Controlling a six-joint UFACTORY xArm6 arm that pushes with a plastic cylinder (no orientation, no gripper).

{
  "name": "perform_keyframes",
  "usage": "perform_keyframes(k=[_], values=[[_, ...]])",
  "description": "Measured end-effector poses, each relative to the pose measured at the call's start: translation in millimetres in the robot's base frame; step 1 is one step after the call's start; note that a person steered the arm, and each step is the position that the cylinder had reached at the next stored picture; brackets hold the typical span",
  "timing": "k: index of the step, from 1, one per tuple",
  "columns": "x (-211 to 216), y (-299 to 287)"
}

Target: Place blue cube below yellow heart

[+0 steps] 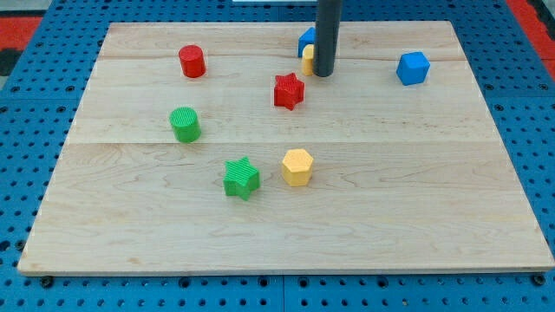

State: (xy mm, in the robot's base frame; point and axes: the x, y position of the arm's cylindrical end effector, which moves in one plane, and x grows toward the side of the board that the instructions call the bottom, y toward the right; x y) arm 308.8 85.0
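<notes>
The blue cube (413, 68) sits near the view's top right on the wooden board (286, 234). The dark rod comes down from the view's top centre; my tip (323, 74) rests on the board well left of the blue cube. Just left of the rod, a yellow block (308, 60) is partly hidden, so I cannot make out its shape. Another blue block (306, 40) peeks out behind it, also partly hidden. The red star (289, 91) lies just below-left of my tip.
A red cylinder (192, 61) stands at the top left. A green cylinder (185, 124) is at the left middle. A green star (241, 178) and a yellow hexagon (297, 167) sit side by side near the centre.
</notes>
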Motion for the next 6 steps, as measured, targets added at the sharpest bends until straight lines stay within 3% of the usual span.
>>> perform_keyframes(k=[1,2,4,5,6], values=[[-9,63],[-43,70],[-31,226],[2,193],[-3,125]])
